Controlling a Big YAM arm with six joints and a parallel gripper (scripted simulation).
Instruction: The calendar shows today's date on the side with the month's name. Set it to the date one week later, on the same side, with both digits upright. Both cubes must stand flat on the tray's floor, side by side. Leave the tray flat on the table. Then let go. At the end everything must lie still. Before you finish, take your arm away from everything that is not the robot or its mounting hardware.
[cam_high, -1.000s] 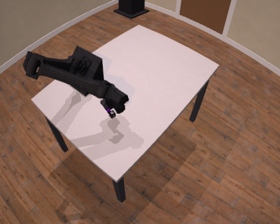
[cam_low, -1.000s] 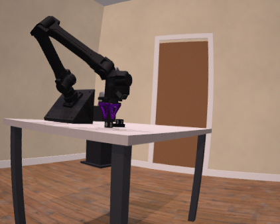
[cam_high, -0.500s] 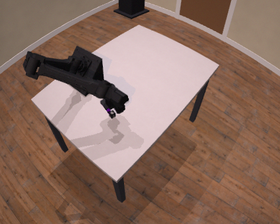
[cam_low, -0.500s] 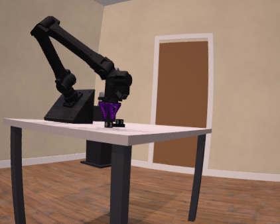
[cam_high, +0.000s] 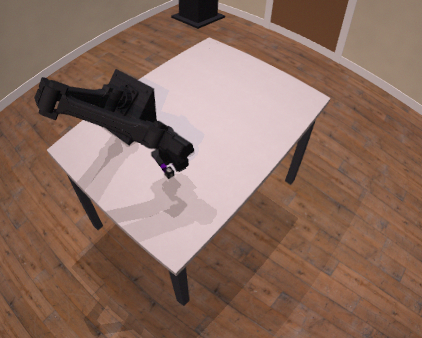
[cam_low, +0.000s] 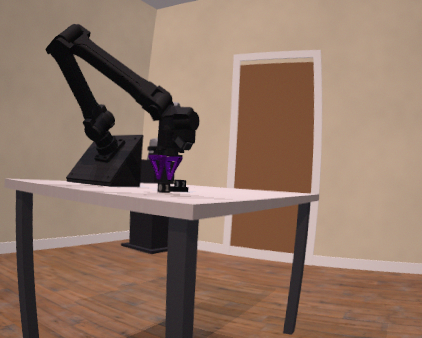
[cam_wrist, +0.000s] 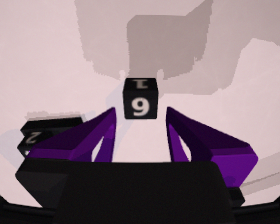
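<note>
A small black cube (cam_wrist: 140, 98) with a white 9 on the face towards the wrist camera stands on the white table. My gripper (cam_wrist: 141, 113) has purple fingers that stand one on each side of the cube, with a small gap on both sides. The fingers are part open and do not press on the cube. The cube also shows in the top view (cam_high: 171, 172) and in the exterior view (cam_low: 164, 187), at the fingertips (cam_low: 165, 181). The black tray (cam_wrist: 46, 133) lies just left of the fingers, partly hidden by the left finger, with a pale mark on it. It also shows in the exterior view (cam_low: 179, 186).
The arm's black base (cam_high: 131, 95) stands at the table's left rear edge. The table's front edge (cam_high: 145, 245) is well beyond the cube. A door (cam_low: 274, 150) and a dark pedestal (cam_high: 198, 11) stand off the table.
</note>
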